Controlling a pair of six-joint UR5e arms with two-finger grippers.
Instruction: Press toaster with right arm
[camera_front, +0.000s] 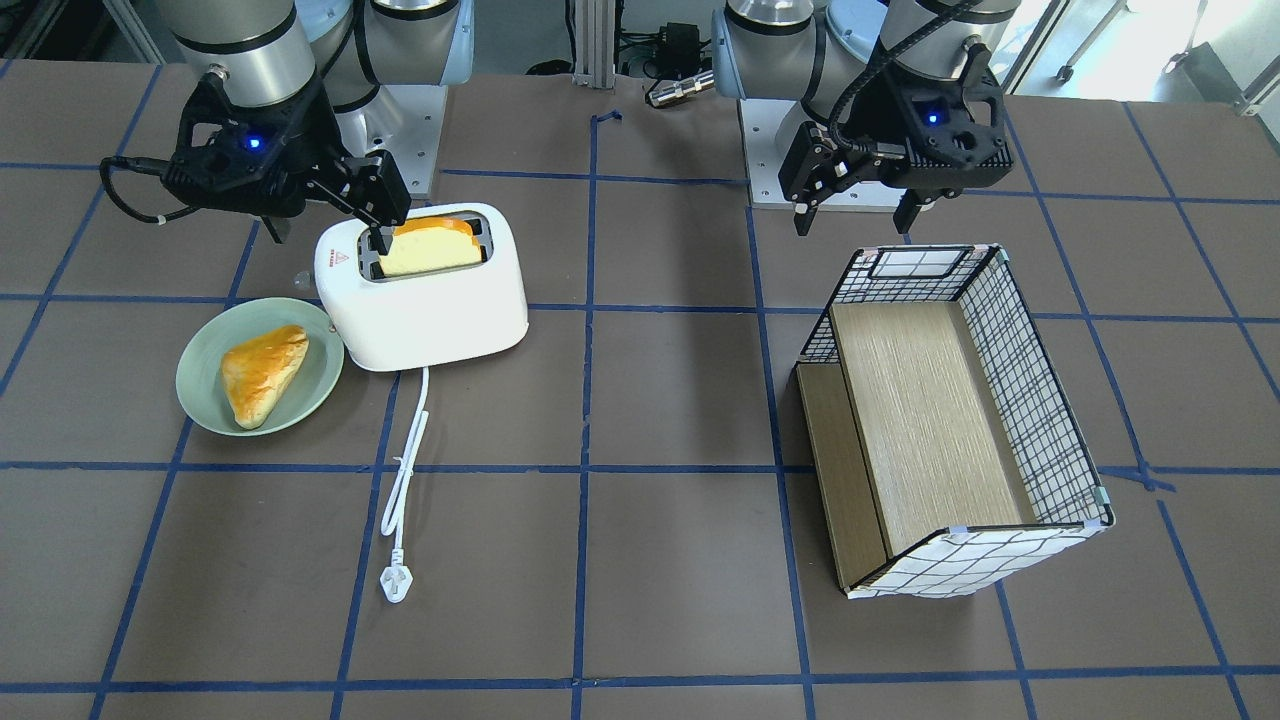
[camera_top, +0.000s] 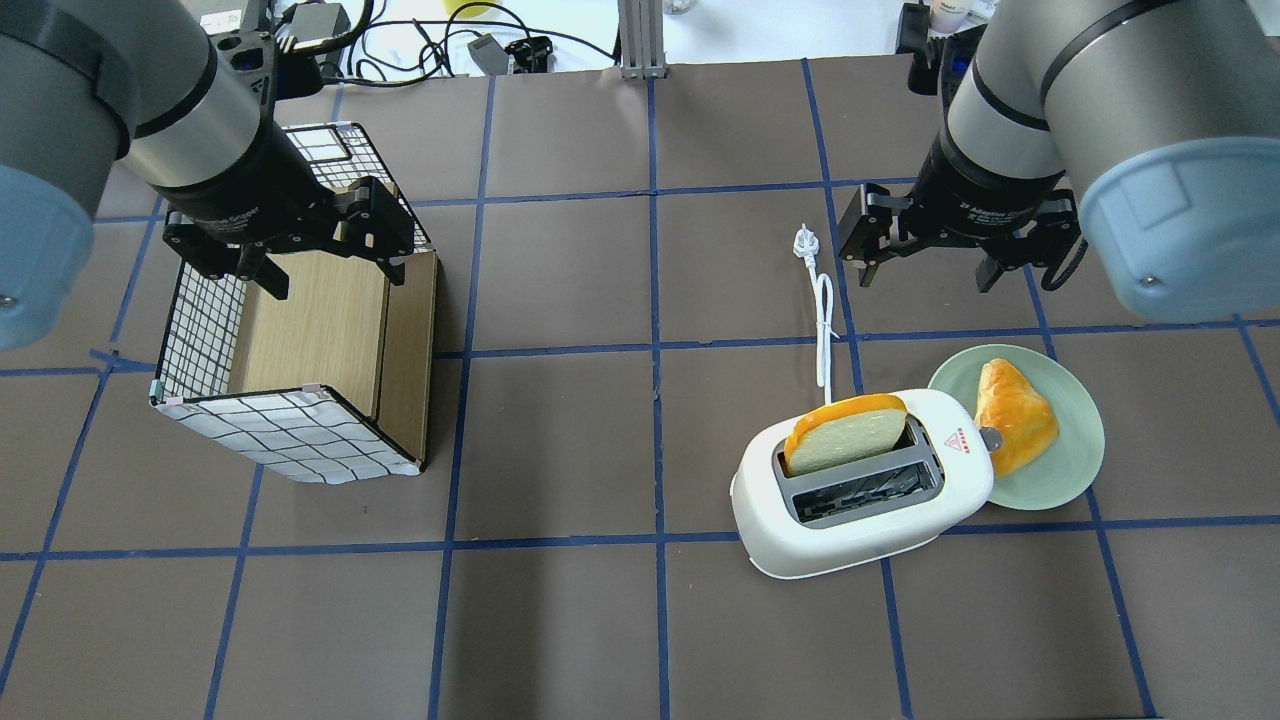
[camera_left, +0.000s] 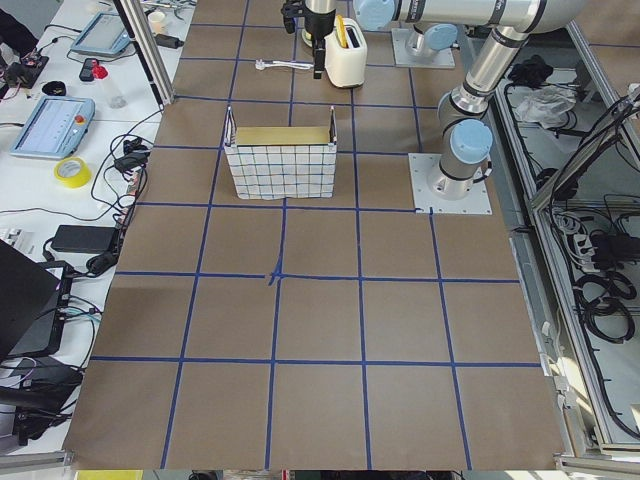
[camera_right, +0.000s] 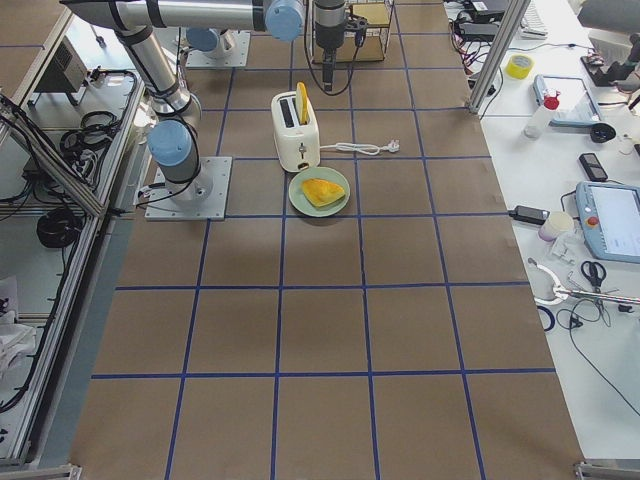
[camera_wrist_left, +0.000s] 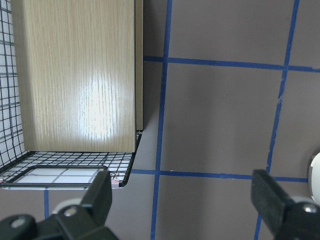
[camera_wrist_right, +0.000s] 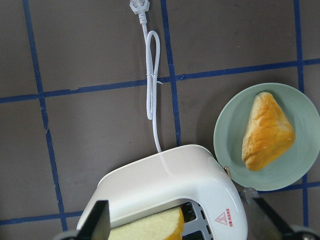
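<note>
The white toaster (camera_front: 430, 310) stands on the table with a slice of bread (camera_front: 430, 250) upright in one slot; the other slot is empty. It also shows in the overhead view (camera_top: 860, 520) and the right wrist view (camera_wrist_right: 165, 185). A small grey lever (camera_top: 990, 437) sticks out of its end beside the plate. Its white cord (camera_front: 405, 480) and plug (camera_front: 397, 583) lie loose on the table. My right gripper (camera_top: 930, 265) is open and empty, held above the toaster and apart from it. My left gripper (camera_top: 335, 280) is open and empty above the basket.
A green plate (camera_top: 1060, 480) with a golden pastry (camera_top: 1012, 415) touches the toaster's lever end. A checked wire basket (camera_front: 1030, 400) with a wooden floor lies under the left arm. Blue tape lines cross the brown table.
</note>
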